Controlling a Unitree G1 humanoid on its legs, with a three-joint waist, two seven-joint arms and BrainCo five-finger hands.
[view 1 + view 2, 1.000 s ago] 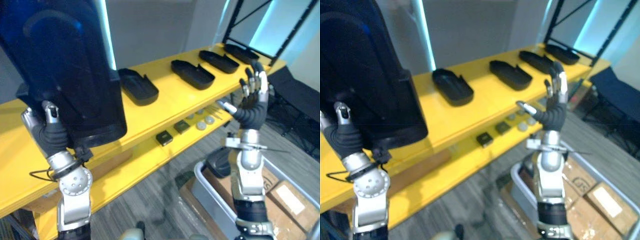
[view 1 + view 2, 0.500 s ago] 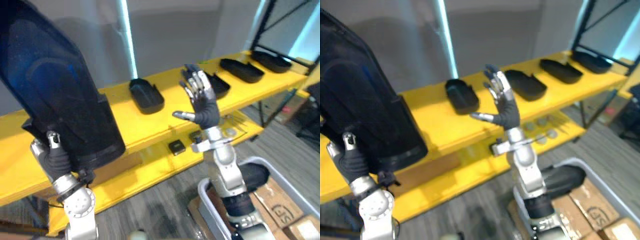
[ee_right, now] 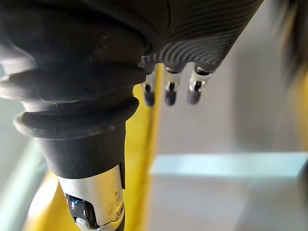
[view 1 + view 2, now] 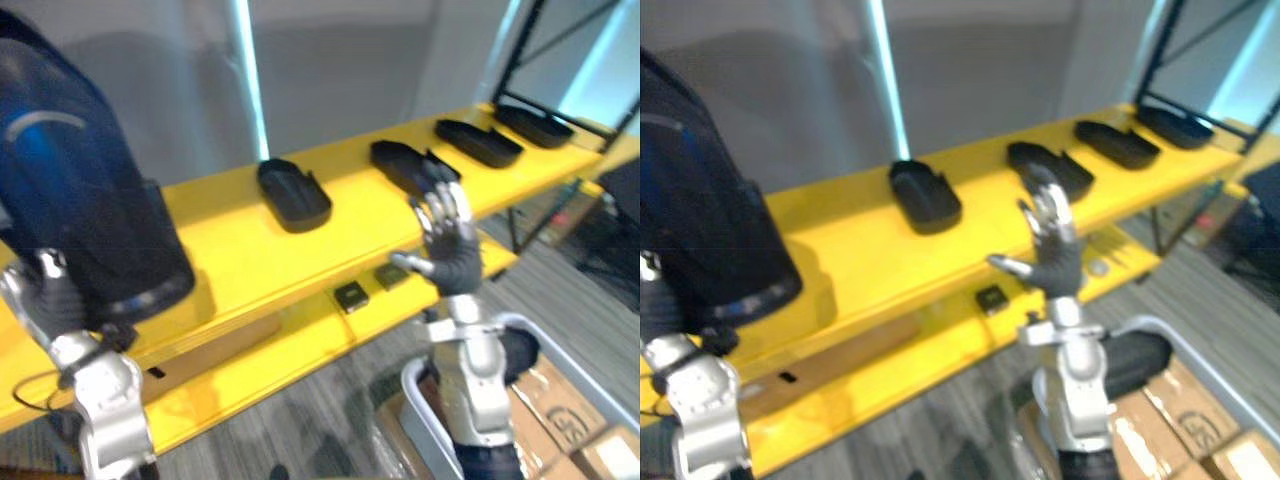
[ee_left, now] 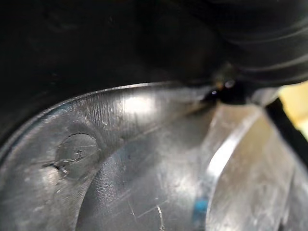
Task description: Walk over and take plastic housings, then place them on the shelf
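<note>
Black ribbed cover of the left robot hand (image 4: 45, 300) low at the near left, thumb and fingers curled round the bottom edge of a large dark held housing (image 4: 80, 200); held upright and tilted a little, in front of the left end of the yellow shelf (image 4: 230, 250); seen from the left wrist, a scratched glossy wall of that housing pressed right up against the camera. Right robot hand (image 4: 450, 250) raised at centre right, palm toward the shelf, fingers (image 3: 167, 94) straight and spread with the thumb out to the left, holding nothing and touching nothing. Beyond it, along the shelf's top board, a row of four black housings lying hollow side up and apart from one another: first housing (image 4: 293, 192) nearest and leftmost; second housing (image 4: 410, 165) just behind the raised fingers; third housing (image 4: 478, 142) farther right; fourth housing (image 4: 535, 122) at the far right end. On the lower board (image 4: 280, 345), two small dark squares (image 4: 351, 295) near the front edge. Near right on the grey floor (image 4: 330, 420), a grey bin (image 4: 415, 385); cardboard boxes (image 4: 565, 410) inside it.
</note>
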